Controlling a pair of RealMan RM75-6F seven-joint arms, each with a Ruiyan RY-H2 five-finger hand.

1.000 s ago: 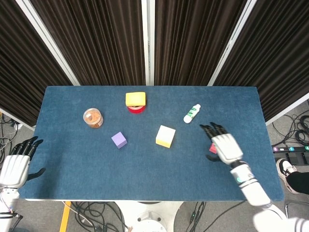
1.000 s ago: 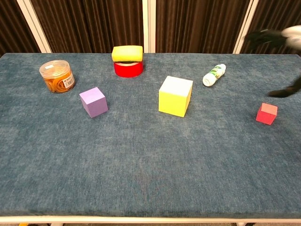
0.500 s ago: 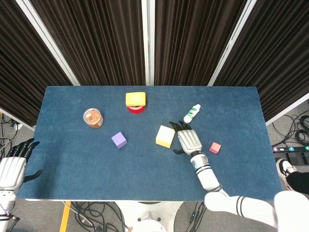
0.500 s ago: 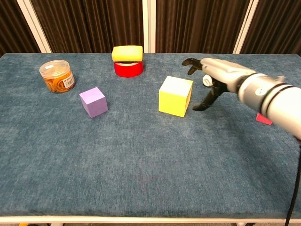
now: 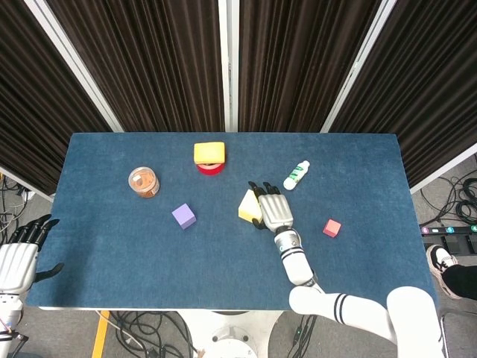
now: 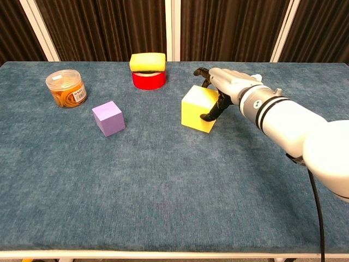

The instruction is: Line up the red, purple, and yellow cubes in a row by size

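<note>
Right hand (image 6: 226, 87) now on one yellow cube (image 6: 197, 108), newly tilted

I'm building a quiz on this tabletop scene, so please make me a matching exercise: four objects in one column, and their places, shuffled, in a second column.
Things:
1. yellow cube
2. purple cube
3. red cube
4. white bottle

Places:
A. alone on the table, to the right of the right hand
B. under the right hand's fingers
C. lying behind the right hand
D. in front of the jar of rubber bands

Pairs: 1-B, 2-D, 3-A, 4-C
</note>
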